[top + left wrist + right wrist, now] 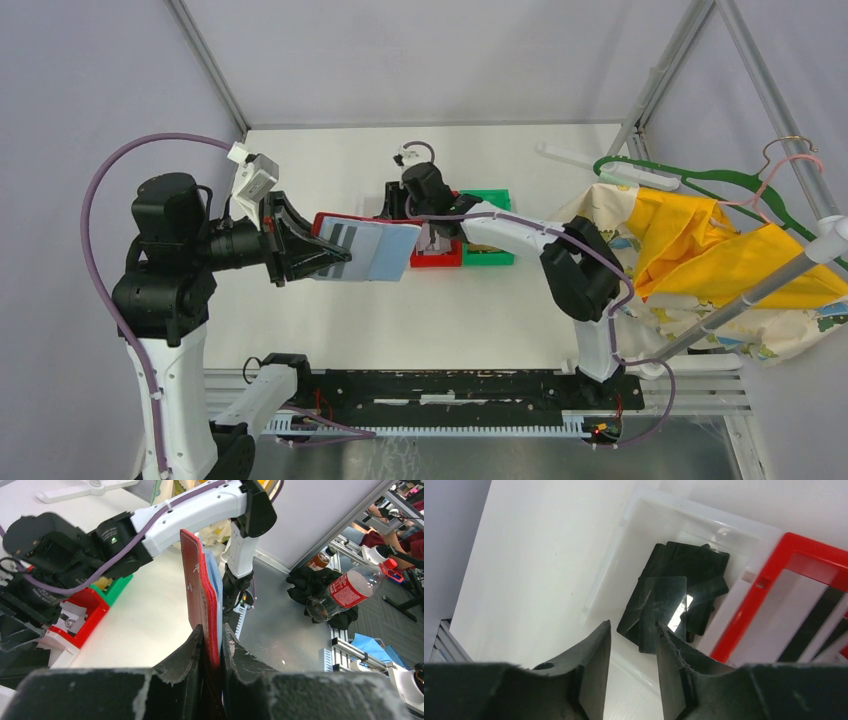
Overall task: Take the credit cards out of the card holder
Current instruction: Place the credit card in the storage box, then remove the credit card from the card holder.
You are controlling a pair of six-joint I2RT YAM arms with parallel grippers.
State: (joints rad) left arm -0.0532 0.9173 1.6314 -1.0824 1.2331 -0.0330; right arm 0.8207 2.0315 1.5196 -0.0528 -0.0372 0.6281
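Observation:
My left gripper (318, 252) is shut on the card holder (372, 250), a red wallet with pale blue leaves, and holds it above the table's left half. Dark stripes show on its open leaf. In the left wrist view the card holder (201, 587) stands edge-on, clamped by my left gripper (213, 635). Over the bins at the table's middle, my right gripper (433, 240) is open with nothing between its fingers. Below my right gripper (633, 630) several dark credit cards (696, 572) lie piled in a white tray (644, 510), a translucent card (664, 600) on top.
A red bin (774, 565) next to the white tray holds pale cards with dark stripes. Right of the red bin (445, 262) stands a green bin (492, 200). Yellow cloth (700, 240) and hangers (690, 180) on a rack crowd the right side.

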